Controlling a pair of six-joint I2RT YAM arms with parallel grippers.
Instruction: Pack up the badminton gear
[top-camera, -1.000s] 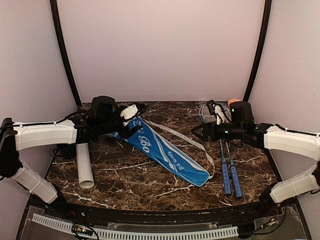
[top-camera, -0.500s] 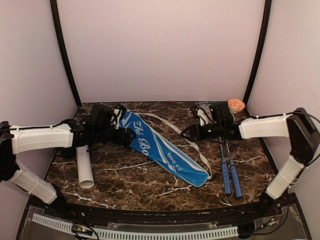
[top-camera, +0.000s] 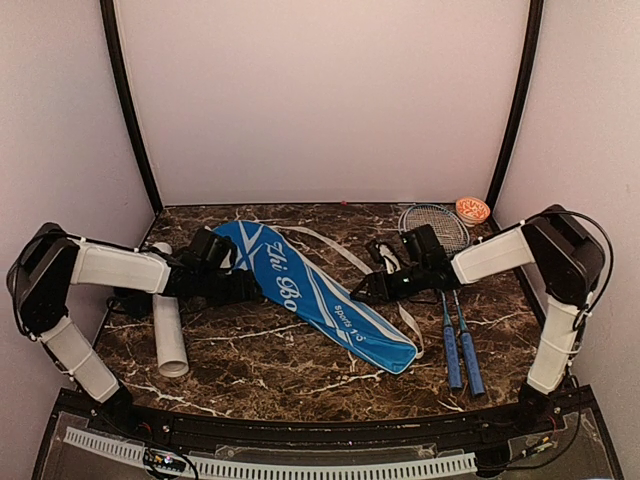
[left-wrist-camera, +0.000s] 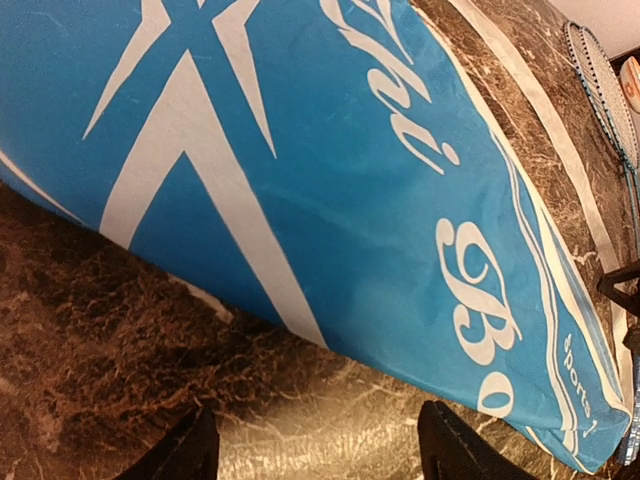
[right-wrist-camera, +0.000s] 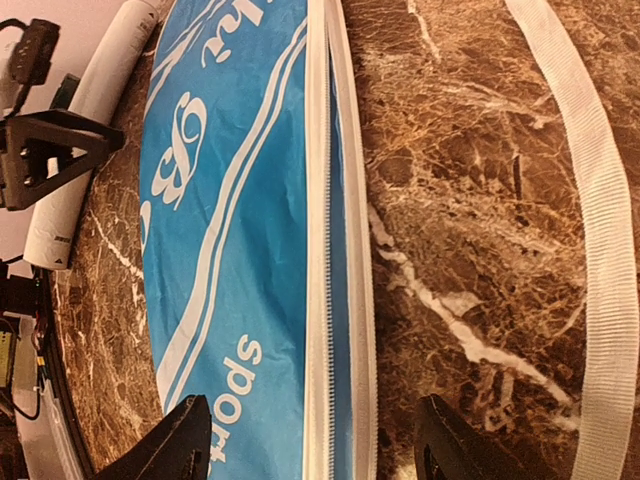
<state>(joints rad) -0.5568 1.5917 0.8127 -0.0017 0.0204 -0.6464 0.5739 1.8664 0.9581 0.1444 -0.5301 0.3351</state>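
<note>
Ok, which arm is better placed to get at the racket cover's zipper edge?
Right. The right gripper, open, is lined up on the white zipper; the left gripper, also open, faces the racket cover on its printed face.

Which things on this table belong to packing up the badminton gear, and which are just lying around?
Part of the job:
- blue racket cover
- its white strap
- two blue-handled rackets
- long white tube

Just lying about:
- small orange-patterned bowl, at the back right corner
</note>
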